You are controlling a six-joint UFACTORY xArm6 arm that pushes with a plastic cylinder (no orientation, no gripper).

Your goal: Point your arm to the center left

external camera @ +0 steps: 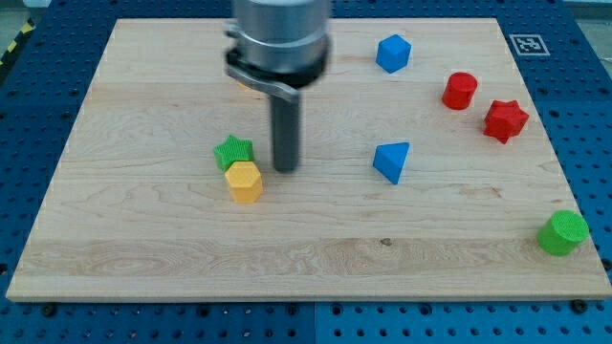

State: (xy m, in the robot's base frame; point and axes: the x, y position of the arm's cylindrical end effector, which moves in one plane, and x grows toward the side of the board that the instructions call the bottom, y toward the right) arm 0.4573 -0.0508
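A single camera looks down at the bench (316,258) from above and in front, tilted so the far edge sits near the view's top and looks shorter than the near edge. It stands close enough that the wooden board nearly fills the frame, blue pegboard showing along the sides. The arm (279,38) enters from the view's top, cropped there.

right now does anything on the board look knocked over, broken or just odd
Nothing stands out. Every block sits flat on the wooden board, none damaged. The green star and yellow hexagon touch, just left of my tip. The green cylinder sits close to the board's right edge, yet fully on it.
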